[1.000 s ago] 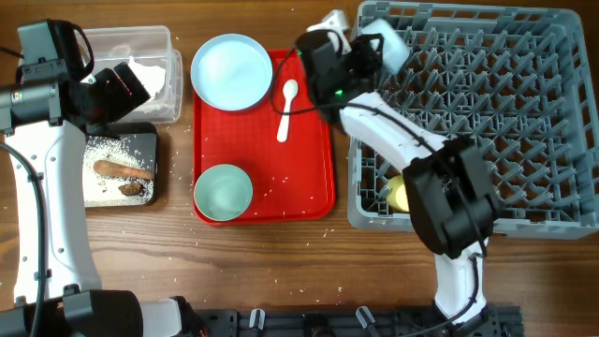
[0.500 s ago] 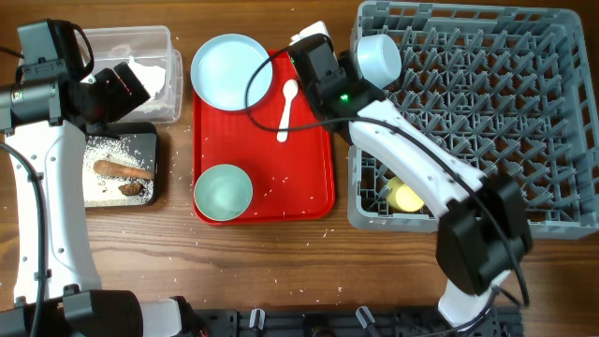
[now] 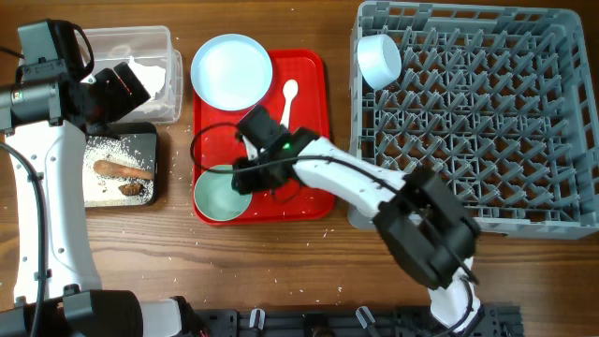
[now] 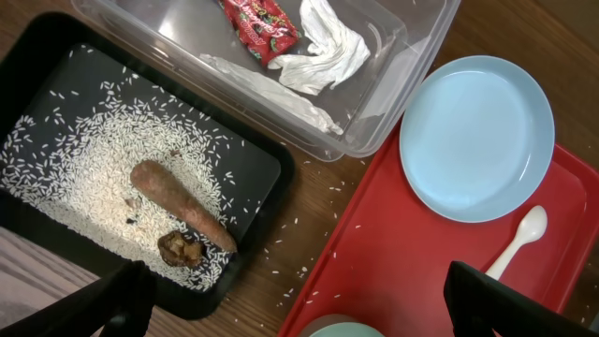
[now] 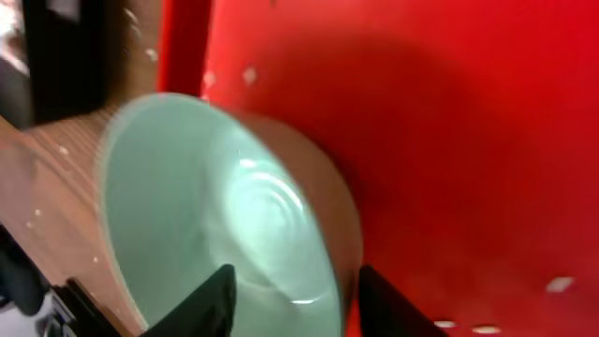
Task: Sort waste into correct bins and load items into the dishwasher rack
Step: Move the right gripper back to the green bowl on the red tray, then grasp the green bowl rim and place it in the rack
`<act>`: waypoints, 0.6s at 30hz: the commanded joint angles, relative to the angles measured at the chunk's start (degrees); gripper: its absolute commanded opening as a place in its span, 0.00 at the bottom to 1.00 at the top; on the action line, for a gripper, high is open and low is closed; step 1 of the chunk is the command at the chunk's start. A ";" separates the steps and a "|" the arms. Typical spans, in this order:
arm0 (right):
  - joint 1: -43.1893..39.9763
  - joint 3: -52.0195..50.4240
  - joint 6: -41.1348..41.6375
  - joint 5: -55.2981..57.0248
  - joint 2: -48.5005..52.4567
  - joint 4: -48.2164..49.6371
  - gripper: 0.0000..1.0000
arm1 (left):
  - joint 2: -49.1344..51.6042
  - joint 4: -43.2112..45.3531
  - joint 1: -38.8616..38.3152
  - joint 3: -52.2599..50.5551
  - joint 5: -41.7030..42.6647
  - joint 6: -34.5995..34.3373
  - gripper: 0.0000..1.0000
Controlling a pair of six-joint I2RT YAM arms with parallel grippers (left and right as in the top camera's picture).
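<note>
Brown wooden table (image 3: 281,253), seen from above. Lower left on the flat red tray (image 3: 314,84): mint green bowl (image 3: 220,197), upright, probably next for loading. At its right rim, right gripper (image 3: 245,174), jaws partly open and closing, one finger (image 5: 208,301) over the hollow and the other outside the wall, set for a rim pinch by the look of it. Higher on the tray, pale blue plate (image 3: 232,70) and white spoon (image 3: 287,95), not yet loaded. Upper right, blue-white bowl (image 3: 378,59) tipped into a corner of the grey rack (image 3: 468,11). Far left, left gripper (image 4: 304,301) open and empty above clear tub (image 4: 402,65) and black tray (image 4: 271,168); red wrapper (image 4: 257,19) and tissue (image 4: 328,47) already binned, rice (image 4: 84,178) in the tray.
</note>
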 commanded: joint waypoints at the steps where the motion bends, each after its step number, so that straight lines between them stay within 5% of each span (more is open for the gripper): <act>1: -0.83 -0.31 2.14 -1.68 1.86 -0.02 0.31 | -0.31 0.13 0.20 0.90 -0.37 -0.33 1.00; 3: -1.25 -0.31 2.10 -1.64 1.86 0.02 0.14 | -0.31 0.13 0.20 0.90 -0.37 -0.33 1.00; 7: -1.81 -0.26 1.92 -1.03 1.66 -0.17 0.04 | -0.31 0.13 0.22 0.90 -0.37 -0.31 1.00; 12: -5.92 1.42 1.88 5.09 -3.48 -5.75 0.04 | -0.31 0.13 0.20 0.90 -0.37 -0.31 1.00; 18: -12.79 1.42 2.21 30.95 -21.66 -18.84 0.04 | -0.31 0.11 0.20 0.90 -0.37 -0.33 1.00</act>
